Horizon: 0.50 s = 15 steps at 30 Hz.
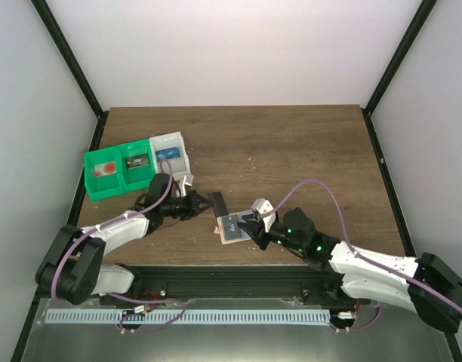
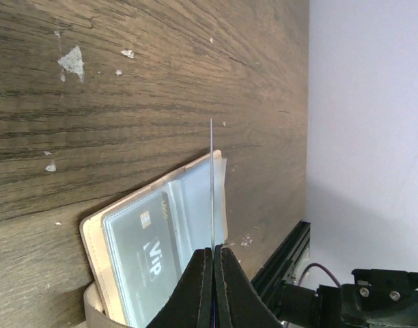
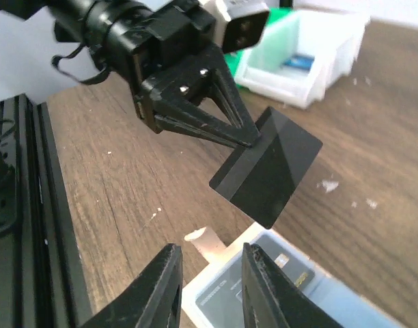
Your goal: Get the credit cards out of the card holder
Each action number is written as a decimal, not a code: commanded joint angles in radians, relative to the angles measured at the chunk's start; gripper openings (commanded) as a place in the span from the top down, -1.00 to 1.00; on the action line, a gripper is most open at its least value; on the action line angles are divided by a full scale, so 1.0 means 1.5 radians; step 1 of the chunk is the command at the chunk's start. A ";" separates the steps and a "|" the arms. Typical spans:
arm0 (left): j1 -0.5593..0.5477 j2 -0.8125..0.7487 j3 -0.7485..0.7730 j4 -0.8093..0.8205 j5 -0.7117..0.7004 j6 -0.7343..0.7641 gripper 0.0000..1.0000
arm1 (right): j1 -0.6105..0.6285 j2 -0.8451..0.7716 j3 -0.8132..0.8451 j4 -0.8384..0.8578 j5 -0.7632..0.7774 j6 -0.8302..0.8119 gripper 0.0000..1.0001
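Card [image 3: 267, 167], thin glossy black; holder [image 2: 93, 256], flat tan

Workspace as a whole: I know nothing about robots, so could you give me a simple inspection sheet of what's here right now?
Surface: wooden table, with small pale chips.
Job's things: card holder lies flat near the front edge, with a VIP card in its clear pocket; a black card is out and held in the air.
Clutter: green bin and white bin at the back left, with small items inside.
Grippers: left gripper fingers shut on the black card; right gripper fingers apart over the holder's edge.
Cables: purple cable loops above the right arm.
Surroundings: white walls, black frame; nothing else seen.
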<state>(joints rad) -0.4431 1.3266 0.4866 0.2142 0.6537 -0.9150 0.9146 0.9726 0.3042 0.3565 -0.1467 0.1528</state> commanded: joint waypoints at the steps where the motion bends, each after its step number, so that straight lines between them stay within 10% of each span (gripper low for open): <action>1: 0.014 -0.025 0.017 -0.016 0.065 -0.001 1.00 | 0.015 -0.025 -0.030 0.123 0.013 -0.211 0.43; 15: 0.013 -0.067 0.046 -0.033 0.143 -0.052 1.00 | 0.064 0.144 0.056 0.145 0.116 -0.467 0.24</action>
<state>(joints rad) -0.4259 1.2396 0.5251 0.1825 0.8291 -0.9733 0.9955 1.1568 0.3225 0.5514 -0.0540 -0.3855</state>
